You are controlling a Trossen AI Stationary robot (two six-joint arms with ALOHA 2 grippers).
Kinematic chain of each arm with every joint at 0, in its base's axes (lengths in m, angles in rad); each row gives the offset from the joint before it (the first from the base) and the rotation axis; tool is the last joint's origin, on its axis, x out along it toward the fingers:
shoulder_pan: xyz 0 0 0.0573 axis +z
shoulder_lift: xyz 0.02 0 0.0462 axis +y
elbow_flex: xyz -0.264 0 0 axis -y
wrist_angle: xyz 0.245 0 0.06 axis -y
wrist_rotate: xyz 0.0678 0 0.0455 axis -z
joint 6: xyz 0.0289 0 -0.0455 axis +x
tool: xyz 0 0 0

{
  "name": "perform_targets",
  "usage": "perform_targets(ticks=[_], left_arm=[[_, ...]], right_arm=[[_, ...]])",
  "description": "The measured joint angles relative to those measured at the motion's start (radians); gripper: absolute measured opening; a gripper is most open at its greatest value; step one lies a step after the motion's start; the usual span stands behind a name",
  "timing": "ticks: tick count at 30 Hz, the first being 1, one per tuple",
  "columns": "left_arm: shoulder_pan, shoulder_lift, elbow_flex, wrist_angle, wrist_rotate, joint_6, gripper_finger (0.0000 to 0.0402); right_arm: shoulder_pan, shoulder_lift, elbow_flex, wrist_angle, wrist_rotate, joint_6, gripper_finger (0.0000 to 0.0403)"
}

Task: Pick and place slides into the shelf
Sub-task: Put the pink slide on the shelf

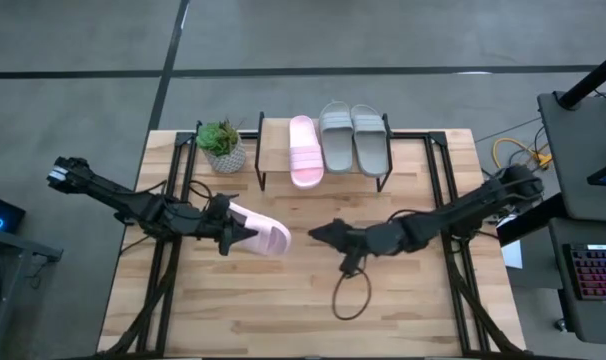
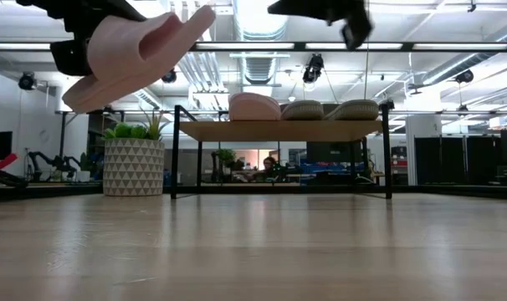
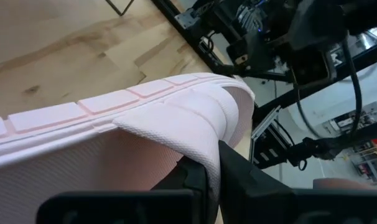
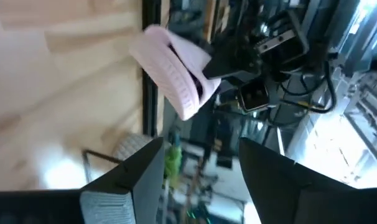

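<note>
A light pink slide [image 1: 263, 234] hangs above the table's left middle, with my left gripper [image 1: 227, 234] shut on it. In the low view this slide [image 2: 136, 52] sits high and tilted, clear of the tabletop. The shelf [image 1: 383, 178] stands at the far middle. On its top board rest another pink slide [image 1: 303, 150] and two grey-green slides [image 1: 335, 138] [image 1: 370, 140], soles down. My right gripper [image 1: 321, 235] hovers open above the table's middle. It points at the held slide [image 4: 170, 68] and has nothing between its fingers. My left gripper pinches the pink slide's wide strap at its edge [image 3: 204, 149] between its two fingers [image 3: 238, 171]. The fingers come nearly level from the table's left. The slide is lifted clear of the table, tilted, with its far-from-gripper end higher [image 2: 195, 21].
A potted plant [image 1: 221, 146] in a patterned pot stands at the far left beside the shelf. A dark cable loop [image 1: 351, 295] hangs below my right arm over the table's near middle. Black frame rails [image 1: 451, 200] run along both sides of the table.
</note>
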Motion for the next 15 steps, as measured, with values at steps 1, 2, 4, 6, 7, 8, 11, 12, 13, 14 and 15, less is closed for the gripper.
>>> perform_targets(ticks=[1, 2, 4, 6, 7, 8, 11, 12, 13, 14, 15], left_arm=[[0.0, 0.002, 0.0, 0.002, 0.001, -0.001, 0.0], [0.0, 0.004, 0.0, 0.008, 0.001, -0.001, 0.0], [0.0, 0.004, 0.0, 0.004, 0.004, -0.001, 0.0], [0.0, 0.006, 0.0, 0.011, 0.004, -0.001, 0.0], [0.0, 0.006, 0.0, 0.017, 0.004, -0.001, 0.0], [0.0, 0.004, 0.0, 0.014, 0.005, 0.0, 0.0], [0.0, 0.005, 0.0, 0.024, 0.007, 0.002, 0.0], [0.0, 0.003, 0.0, 0.024, 0.008, 0.002, 0.0], [0.0, 0.0, 0.0, 0.017, 0.008, 0.002, 0.0], [0.0, -0.002, 0.0, 0.02, 0.008, 0.002, 0.0], [0.0, -0.001, 0.0, 0.027, 0.008, 0.003, 0.0]], right_arm=[[0.004, 0.031, 0.027, 0.002, 0.03, -0.016, 0.0197], [0.006, 0.06, 0.052, 0.001, 0.066, -0.029, 0.0198], [0.01, 0.123, 0.11, -0.004, 0.152, -0.046, 0.0198], [0.013, 0.175, 0.167, -0.027, 0.22, -0.062, 0.0198], [0.014, 0.198, 0.193, -0.051, 0.246, -0.066, 0.0198], [0.015, 0.222, 0.221, -0.072, 0.261, -0.068, 0.0198], [0.02, 0.265, 0.27, -0.15, 0.271, -0.067, 0.0197], [0.022, 0.277, 0.282, -0.152, 0.271, -0.067, 0.0195], [0.024, 0.285, 0.289, -0.152, 0.271, -0.067, 0.0193], [0.028, 0.29, 0.294, -0.152, 0.271, -0.067, 0.0191], [0.03, 0.293, 0.3, -0.151, 0.27, -0.068, 0.0188]])
